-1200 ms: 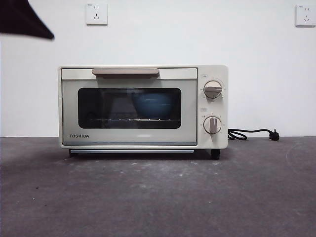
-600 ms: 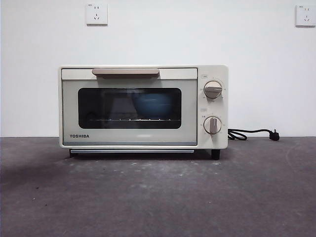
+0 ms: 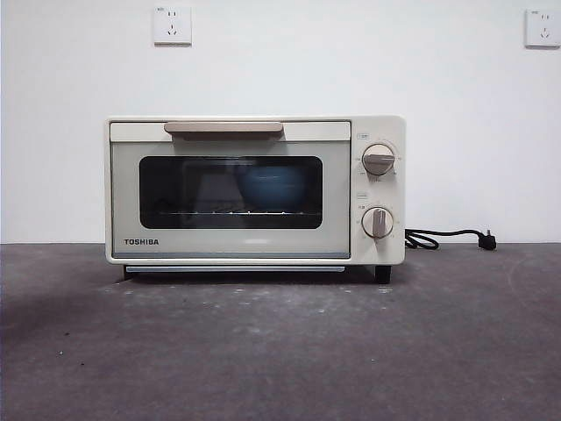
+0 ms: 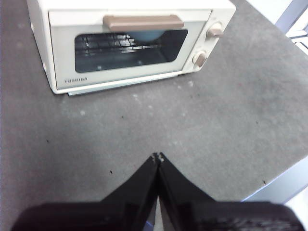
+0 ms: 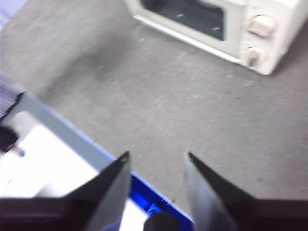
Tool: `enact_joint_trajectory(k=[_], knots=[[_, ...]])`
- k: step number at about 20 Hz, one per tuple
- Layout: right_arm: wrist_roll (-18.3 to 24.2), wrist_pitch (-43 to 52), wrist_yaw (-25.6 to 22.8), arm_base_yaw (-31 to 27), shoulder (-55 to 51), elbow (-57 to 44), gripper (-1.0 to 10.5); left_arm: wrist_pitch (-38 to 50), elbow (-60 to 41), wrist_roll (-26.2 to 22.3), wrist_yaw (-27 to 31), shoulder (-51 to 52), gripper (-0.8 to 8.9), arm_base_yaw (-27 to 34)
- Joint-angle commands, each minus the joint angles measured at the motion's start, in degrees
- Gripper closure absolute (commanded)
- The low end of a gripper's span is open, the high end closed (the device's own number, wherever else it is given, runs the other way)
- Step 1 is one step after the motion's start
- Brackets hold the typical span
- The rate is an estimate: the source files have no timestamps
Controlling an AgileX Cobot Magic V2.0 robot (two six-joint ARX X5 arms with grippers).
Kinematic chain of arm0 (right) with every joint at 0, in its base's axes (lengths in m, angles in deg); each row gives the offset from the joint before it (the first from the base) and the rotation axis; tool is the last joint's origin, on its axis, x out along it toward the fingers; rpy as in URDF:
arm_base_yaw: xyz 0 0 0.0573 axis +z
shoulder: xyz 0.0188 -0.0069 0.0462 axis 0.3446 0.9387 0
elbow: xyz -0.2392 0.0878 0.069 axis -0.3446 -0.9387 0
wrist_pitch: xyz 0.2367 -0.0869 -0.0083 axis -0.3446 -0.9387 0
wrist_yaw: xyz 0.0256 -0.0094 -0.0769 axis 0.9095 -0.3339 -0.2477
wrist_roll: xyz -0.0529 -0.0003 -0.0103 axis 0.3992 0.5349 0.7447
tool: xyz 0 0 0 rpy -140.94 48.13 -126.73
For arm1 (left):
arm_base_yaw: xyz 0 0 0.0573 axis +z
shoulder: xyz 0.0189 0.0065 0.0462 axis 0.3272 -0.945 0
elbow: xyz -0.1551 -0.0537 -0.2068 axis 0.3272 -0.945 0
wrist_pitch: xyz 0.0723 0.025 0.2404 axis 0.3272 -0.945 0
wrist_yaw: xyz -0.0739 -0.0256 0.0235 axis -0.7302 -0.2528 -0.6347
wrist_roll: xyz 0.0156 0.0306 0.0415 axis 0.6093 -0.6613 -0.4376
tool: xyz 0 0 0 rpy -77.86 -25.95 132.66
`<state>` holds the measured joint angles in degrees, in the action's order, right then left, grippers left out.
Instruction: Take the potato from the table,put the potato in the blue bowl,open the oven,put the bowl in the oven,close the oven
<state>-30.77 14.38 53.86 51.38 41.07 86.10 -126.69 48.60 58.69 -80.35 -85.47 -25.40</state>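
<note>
Cream-white oven [image 3: 254, 191] sits on the dark grey table [image 3: 280, 351] w/ its door flush shut; beige bar handle [image 3: 223, 128] up top, two knobs [image 3: 378, 160] at its side, black cord [image 3: 443, 238] trailing off behind. Blue bowl [image 3: 272, 187] shows through the dark glass, resting on the wire rack inside, toward the knob side; the left wrist view catches only its edge [image 4: 147, 34] just under the handle. Potato not visible from any view; presumably in the bowl, can't confirm.

Judging by this, the closing step looks done & the task about complete; what's left is backing off cleanly. Left gripper [image 4: 158, 157] hangs over bare table well apart from the oven front, jaws pressed together, nothing between them. Right gripper [image 5: 156, 159] is off near the table edge, also well apart from the oven [image 5: 216, 21], jaws spread & empty.

To finish well: check the door seam sits even along the top, no gap; if it did spring back, push flat on the handle's middle w/ the closed left jaws rather than a corner, so the light oven doesn't skid; keep both arms clear of the knobs & cord.
</note>
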Motion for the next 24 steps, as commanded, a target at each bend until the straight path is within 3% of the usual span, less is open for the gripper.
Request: enact_joint_trajectory(k=[1,24], knots=[[2.58,-0.24,2.19,0.15,0.02,0.02,9.6,0.37,-0.07,-0.63,-0.07,0.0,8.21,-0.15],[1.97,-0.85,2.08,0.09,-1.53,0.02,9.4,0.5,-0.04,-0.2,-0.63,-0.17,8.18,-0.13]])
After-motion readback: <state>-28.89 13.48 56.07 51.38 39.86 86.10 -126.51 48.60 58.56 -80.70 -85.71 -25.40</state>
